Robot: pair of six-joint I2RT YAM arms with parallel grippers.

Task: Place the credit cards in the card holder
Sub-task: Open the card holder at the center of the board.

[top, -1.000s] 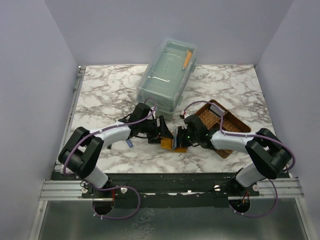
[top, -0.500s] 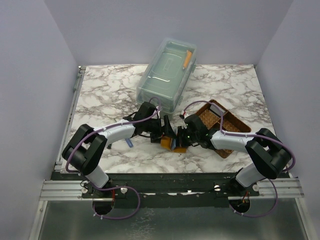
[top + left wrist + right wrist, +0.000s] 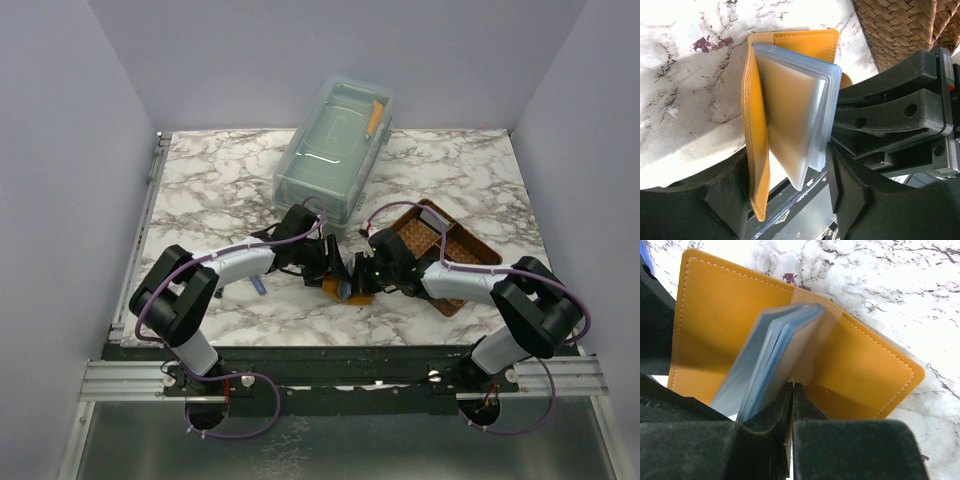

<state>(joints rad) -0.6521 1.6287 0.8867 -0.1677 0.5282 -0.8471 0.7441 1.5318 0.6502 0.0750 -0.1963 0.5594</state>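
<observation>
The card holder (image 3: 345,288) is orange-tan and stands open on edge on the marble, between the two grippers. In the left wrist view my left gripper (image 3: 787,165) straddles the card holder (image 3: 790,100): the orange cover lies by one finger and the clear sleeves sit close to the other, jaws still apart. My right gripper (image 3: 792,390) is shut on a thin inner leaf of the card holder (image 3: 715,325), and it shows from the side in the left wrist view (image 3: 890,115). Light-blue sheets fan out of the fold. I cannot tell whether they are credit cards. A small blue piece (image 3: 258,286) lies under the left arm.
A clear plastic box (image 3: 335,150) with an orange item on its lid stands behind the grippers. A brown woven divided tray (image 3: 478,243) sits to the right, under the right arm, and its corner shows in the left wrist view (image 3: 900,25).
My left gripper has stayed at the card holder, and its jaws have narrowed around it. The right gripper has kept its hold and barely moved.
</observation>
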